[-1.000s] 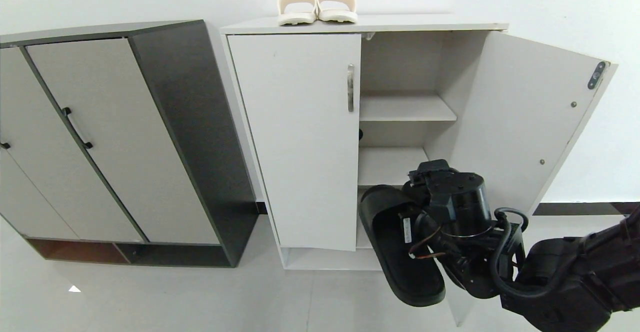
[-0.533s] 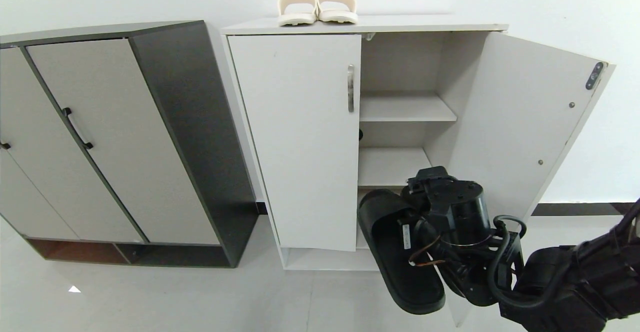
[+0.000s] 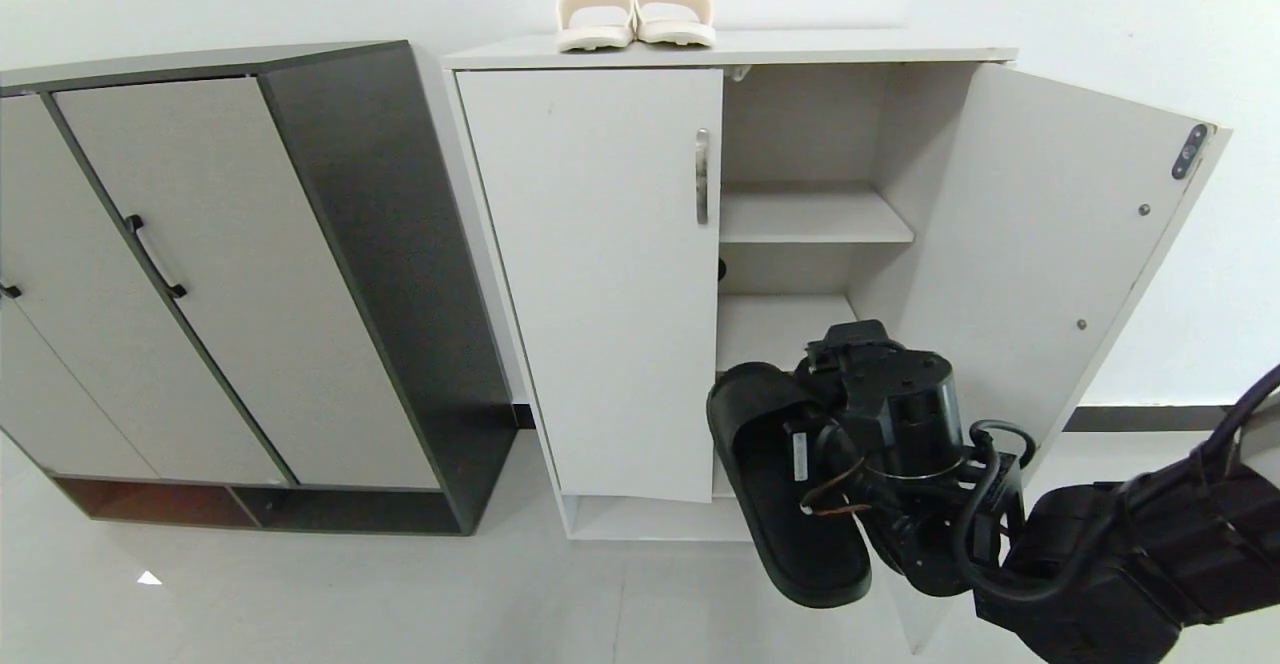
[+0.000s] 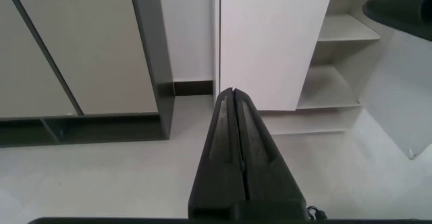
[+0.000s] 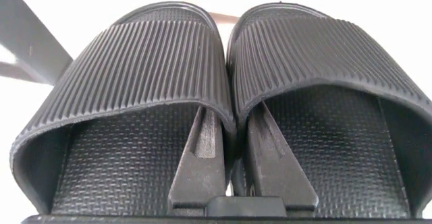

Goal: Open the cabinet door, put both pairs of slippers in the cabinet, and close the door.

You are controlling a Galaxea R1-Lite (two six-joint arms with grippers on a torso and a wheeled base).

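- A grey cabinet (image 3: 230, 274) stands at the far left with its doors shut.
- The left gripper (image 4: 234, 102) hangs over the floor facing both cabinets. Its fingers are pressed together with nothing between them.
- The white cabinet (image 3: 730, 47) stands just beside the grey one, its left door (image 3: 600, 274) shut.
- A pair of beige slippers (image 3: 635, 16) sits side by side on the cabinet's top, near the left end.
- The black slippers (image 3: 790, 504) hang low before the open half, toes up, beside the shut door's lower edge.
- The right gripper (image 5: 233, 116) has one finger under each strap, clamping the two inner strap walls together.
- The right door (image 3: 1040, 244) is swung wide open.
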